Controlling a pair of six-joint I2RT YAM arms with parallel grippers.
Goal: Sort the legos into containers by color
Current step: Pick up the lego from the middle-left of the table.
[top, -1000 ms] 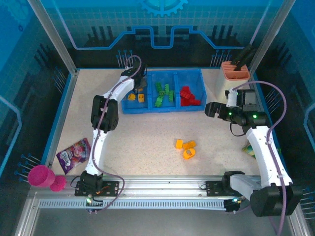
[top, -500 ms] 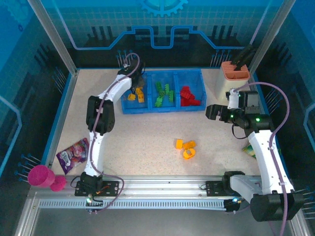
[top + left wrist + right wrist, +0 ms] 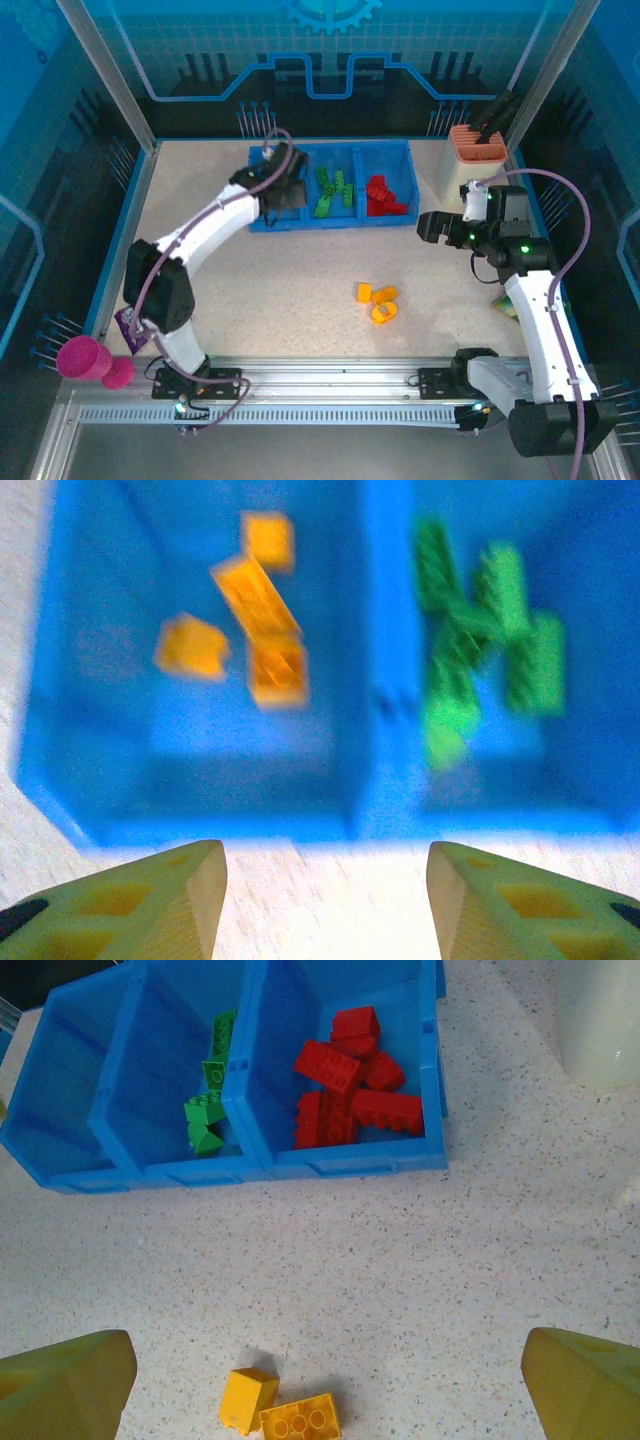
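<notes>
The blue tray (image 3: 330, 222) holds orange legos (image 3: 262, 595) in its left container, green legos (image 3: 480, 640) in the middle one and red legos (image 3: 350, 1080) in the right one. My left gripper (image 3: 283, 192) hovers at the front wall of the left container. In the left wrist view the left gripper (image 3: 325, 900) is open with only bare table between its fingers. Three loose orange legos (image 3: 378, 302) lie in the middle of the table. My right gripper (image 3: 428, 224) hangs to the right of the tray. In the right wrist view the right gripper (image 3: 330, 1370) is wide open above the loose orange legos (image 3: 280, 1410).
A cream holder with an orange top (image 3: 475, 160) stands at the back right. A pink cup (image 3: 85, 358) lies at the front left corner, with a purple snack packet (image 3: 150, 310) beside the left arm. Another packet (image 3: 505, 303) lies under the right arm.
My left gripper has opened and drawn back from over the left container to the tray's front wall, its elbow swinging left. The right arm has hardly moved.
</notes>
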